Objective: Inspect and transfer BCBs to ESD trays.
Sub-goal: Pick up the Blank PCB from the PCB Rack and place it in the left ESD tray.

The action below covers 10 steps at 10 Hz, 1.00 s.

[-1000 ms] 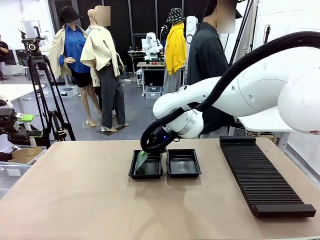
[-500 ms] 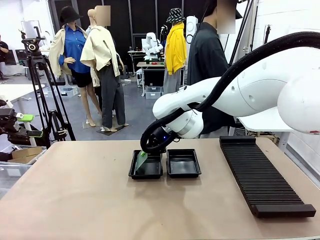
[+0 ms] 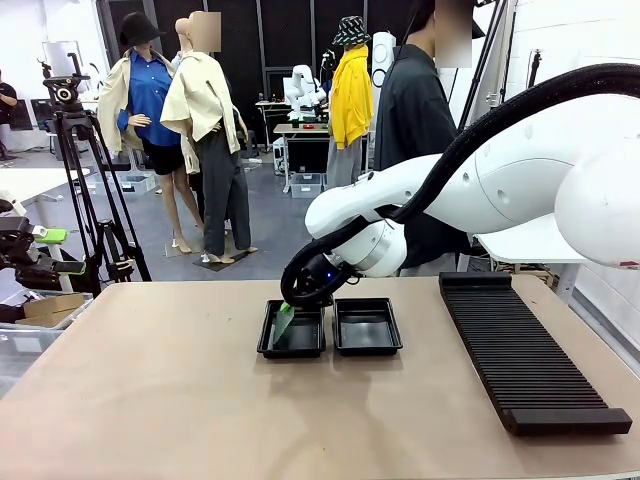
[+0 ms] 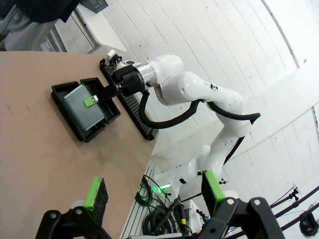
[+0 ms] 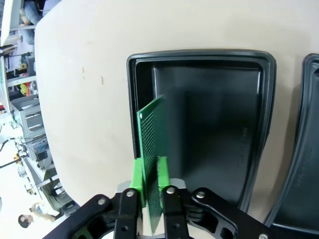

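Observation:
Two black ESD trays sit side by side at mid-table, the left tray (image 3: 292, 351) and the right tray (image 3: 367, 349). My right gripper (image 3: 290, 305) reaches over the left tray and is shut on a green BCB (image 3: 284, 322). In the right wrist view the BCB (image 5: 152, 139) stands on edge between the green pads (image 5: 137, 177), its far end down inside the tray (image 5: 199, 54) near one wall. The left wrist view shows that board (image 4: 93, 118) tilted in the tray. My left gripper (image 4: 154, 191) hangs open well above the table, with nothing between its fingers.
A long black ribbed rack (image 3: 520, 350) lies on the right side of the table. A person in a dark shirt (image 3: 415, 120) stands at the far edge behind the trays. A tripod (image 3: 85, 200) stands off the table at the left. The near tabletop (image 3: 250, 420) is bare.

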Available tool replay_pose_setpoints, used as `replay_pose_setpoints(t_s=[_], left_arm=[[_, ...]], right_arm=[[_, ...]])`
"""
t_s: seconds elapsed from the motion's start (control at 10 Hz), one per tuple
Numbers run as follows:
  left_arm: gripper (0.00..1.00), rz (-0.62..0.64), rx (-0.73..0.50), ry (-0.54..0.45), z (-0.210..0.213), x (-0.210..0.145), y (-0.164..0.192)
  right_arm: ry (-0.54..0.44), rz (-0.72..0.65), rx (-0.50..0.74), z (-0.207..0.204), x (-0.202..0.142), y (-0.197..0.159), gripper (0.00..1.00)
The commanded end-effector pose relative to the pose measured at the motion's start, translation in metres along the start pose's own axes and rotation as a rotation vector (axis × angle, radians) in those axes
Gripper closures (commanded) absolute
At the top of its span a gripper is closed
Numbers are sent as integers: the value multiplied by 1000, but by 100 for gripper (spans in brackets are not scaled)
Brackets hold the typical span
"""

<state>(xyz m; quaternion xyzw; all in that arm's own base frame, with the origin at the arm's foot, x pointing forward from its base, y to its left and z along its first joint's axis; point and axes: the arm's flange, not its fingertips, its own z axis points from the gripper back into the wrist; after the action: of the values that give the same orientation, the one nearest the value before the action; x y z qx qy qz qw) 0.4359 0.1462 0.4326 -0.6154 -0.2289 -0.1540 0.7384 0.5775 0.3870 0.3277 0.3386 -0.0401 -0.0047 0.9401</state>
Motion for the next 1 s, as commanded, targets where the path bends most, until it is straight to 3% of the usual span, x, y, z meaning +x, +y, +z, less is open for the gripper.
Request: replay_pose_setpoints(t_s=[0.0, 0.3, 0.5, 0.9], left_arm=[[0, 4, -1, -4, 2, 0, -2], [0, 4, -1, -4, 2, 0, -2], [0, 4, -1, -4, 2, 0, -2], [0, 4, -1, -4, 2, 0, -2]], right_arm=[[27, -1, -3, -4, 4, 1, 71], [44, -7, 9, -1, 6, 0, 33], [45, -12, -36, 6, 6, 9, 0], [34, 15, -215, 22, 5, 40, 0]])
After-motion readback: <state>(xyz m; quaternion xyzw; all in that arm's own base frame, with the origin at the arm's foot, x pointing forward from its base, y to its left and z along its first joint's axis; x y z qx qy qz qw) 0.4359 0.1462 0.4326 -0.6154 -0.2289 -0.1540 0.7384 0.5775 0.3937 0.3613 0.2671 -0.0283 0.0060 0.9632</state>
